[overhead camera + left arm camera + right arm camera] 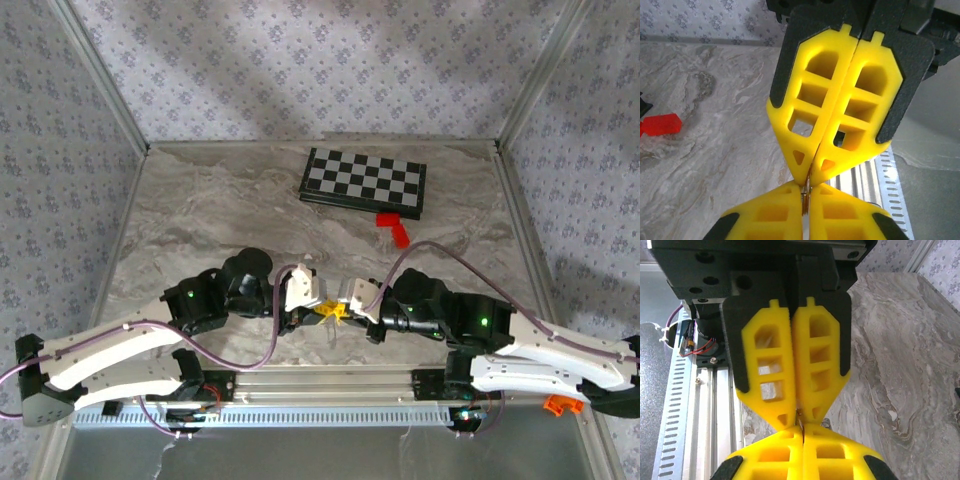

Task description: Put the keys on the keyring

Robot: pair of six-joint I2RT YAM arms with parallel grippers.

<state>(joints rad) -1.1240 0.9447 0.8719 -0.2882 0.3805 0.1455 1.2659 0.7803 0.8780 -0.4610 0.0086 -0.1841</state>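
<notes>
From above, the left gripper (322,311) meets the right gripper (341,309) tip to tip, their yellow pads merging into one blur. The wrist views show more: both jaws are pressed closed, and a thin metal sliver (804,198) is pinched edge-on in both seams, bridging the tips. Whether it is key or keyring I cannot tell.

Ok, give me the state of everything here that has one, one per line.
Left pincer: shut, tip to tip with the right one.
Right pincer: shut.
Metal sliver: pinched where their tips meet; key or ring, cannot tell.
Chessboard: folded shut, lying flat.
Red block: lying beside the chessboard.
</notes>
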